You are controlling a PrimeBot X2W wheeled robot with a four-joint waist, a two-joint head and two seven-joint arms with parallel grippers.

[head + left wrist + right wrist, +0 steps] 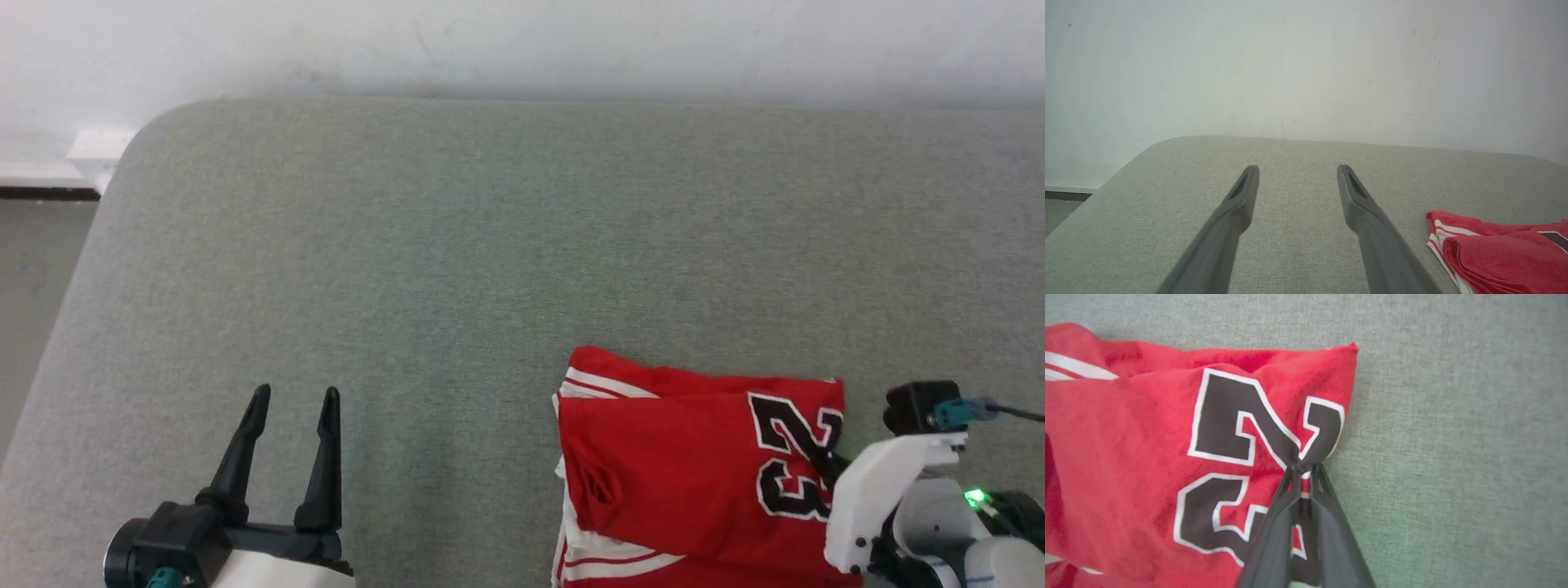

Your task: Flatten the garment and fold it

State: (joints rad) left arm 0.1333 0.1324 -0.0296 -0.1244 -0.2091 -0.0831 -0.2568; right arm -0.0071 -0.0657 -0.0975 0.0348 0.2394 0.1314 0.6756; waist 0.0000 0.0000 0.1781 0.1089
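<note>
Shirt point(694, 465): it lies folded into a rough rectangle at the near right of the grey-green pad point(408, 245), with the "23" facing up and striped trim showing along its left edge.
why it lies so: you can judge it mostly sorted. The layers overlap unevenly, but it is already folded.
right pincer point(1301, 467): you have it closed tight on a pinch of cloth at the shirt's right edge, right on the black numeral, and the fabric puckers around the tips.
why that hold: an edge grip like this looks meant for drawing the cloth out sideways or lifting a layer.
left pincer point(295, 396): its fingers stand wide apart and hold nothing, over bare pad well to the left of the shirt.
why there: you probably want it out of the way until the opposite edge needs holding.
</note>
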